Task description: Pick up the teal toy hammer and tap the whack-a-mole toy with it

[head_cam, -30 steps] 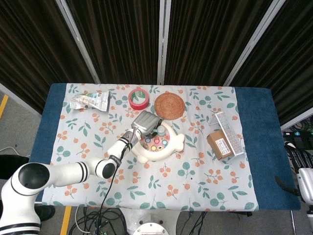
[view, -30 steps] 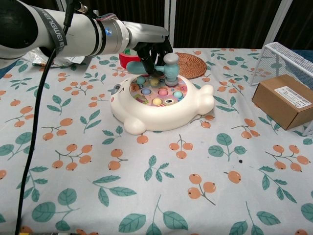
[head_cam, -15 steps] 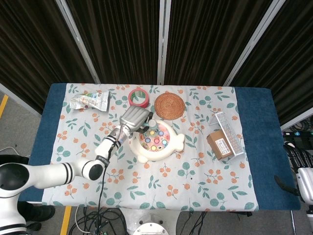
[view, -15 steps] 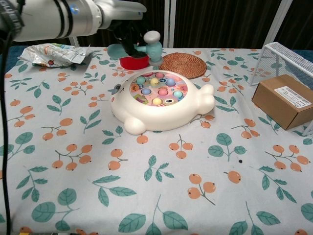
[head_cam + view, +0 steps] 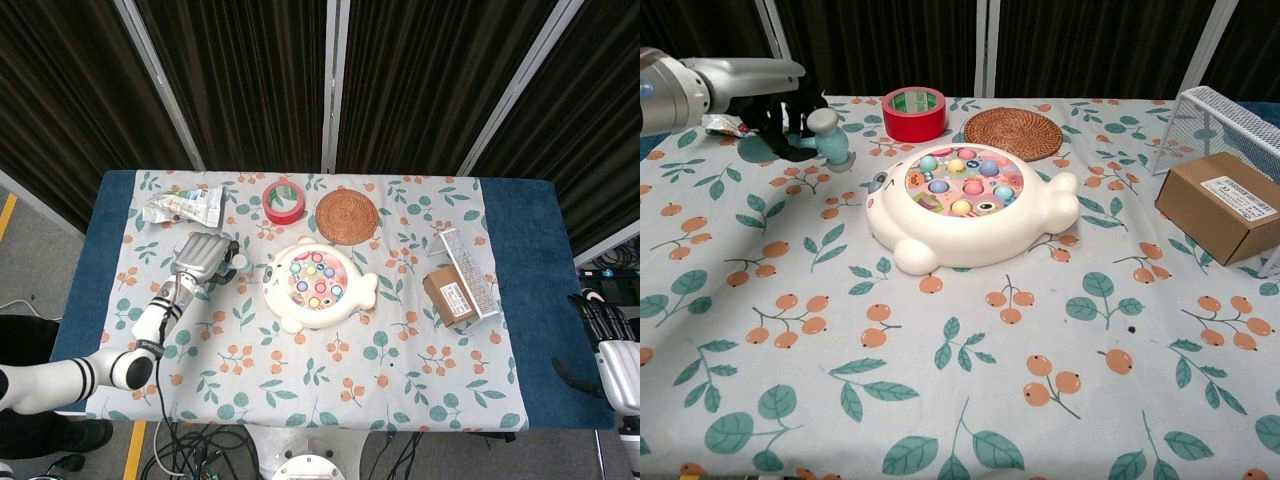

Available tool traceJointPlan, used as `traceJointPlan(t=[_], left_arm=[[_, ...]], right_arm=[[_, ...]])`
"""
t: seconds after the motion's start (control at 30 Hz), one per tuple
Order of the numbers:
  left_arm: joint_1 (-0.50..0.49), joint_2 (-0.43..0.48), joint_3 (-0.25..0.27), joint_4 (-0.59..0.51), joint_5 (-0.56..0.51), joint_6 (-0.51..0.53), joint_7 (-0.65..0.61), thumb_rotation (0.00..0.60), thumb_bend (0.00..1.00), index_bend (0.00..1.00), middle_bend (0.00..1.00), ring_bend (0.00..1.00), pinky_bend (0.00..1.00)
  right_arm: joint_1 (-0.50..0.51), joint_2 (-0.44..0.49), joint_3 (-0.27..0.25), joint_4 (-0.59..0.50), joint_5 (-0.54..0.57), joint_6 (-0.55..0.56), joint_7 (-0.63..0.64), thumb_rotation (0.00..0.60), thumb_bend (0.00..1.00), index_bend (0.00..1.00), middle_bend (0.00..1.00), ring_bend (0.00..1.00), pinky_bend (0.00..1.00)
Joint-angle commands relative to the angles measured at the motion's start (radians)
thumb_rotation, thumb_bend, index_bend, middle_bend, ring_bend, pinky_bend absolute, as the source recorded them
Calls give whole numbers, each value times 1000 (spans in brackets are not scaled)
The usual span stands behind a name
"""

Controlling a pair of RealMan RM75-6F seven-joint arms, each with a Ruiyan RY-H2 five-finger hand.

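Observation:
The white whack-a-mole toy (image 5: 318,287) (image 5: 970,208) with coloured pegs sits mid-table. My left hand (image 5: 203,259) (image 5: 780,112) grips the teal toy hammer (image 5: 820,139) (image 5: 235,265) by its handle, left of the toy and clear of it, low over the cloth. The hammer's grey and teal head points toward the toy. My right hand (image 5: 607,345) hangs beyond the table's right edge, holding nothing, with its fingers slightly apart.
A red tape roll (image 5: 283,200) (image 5: 913,112) and a woven coaster (image 5: 347,215) (image 5: 1017,132) lie behind the toy. A snack packet (image 5: 183,208) is at the back left. A brown box (image 5: 449,296) (image 5: 1227,206) and wire basket (image 5: 466,270) (image 5: 1230,115) stand at the right.
My left hand has swung the hammer away from the toy's pegs, up and then leftward, and it now hovers low left of the toy. The right hand stayed put.

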State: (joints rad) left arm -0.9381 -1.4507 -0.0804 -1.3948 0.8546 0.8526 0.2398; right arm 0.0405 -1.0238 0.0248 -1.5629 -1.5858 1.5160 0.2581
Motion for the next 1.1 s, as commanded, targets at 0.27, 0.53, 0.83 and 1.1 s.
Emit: traceJointPlan(t=[0.27, 0.53, 0.83, 1.1], left_arm=[[35, -71, -9, 112, 36, -65, -64, 600, 472, 602, 517, 399, 374], [62, -97, -16, 153, 92, -80, -106, 600, 468, 494, 458, 338, 320], [84, -92, -20, 150, 128, -101, -126, 600, 467, 385, 390, 289, 303], [109, -74, -22, 121, 165, -91, -145, 600, 447, 308, 349, 264, 294]], right_arm=[[-5, 3, -4, -14, 2, 5, -16, 600, 177, 13, 83, 0, 0], [-10, 6, -7, -28, -1, 13, -31, 600, 186, 13, 82, 0, 0], [-15, 8, -9, -35, -4, 20, -38, 600, 186, 13, 83, 0, 0], [-14, 11, -9, -42, -6, 21, -44, 600, 188, 13, 83, 0, 0]])
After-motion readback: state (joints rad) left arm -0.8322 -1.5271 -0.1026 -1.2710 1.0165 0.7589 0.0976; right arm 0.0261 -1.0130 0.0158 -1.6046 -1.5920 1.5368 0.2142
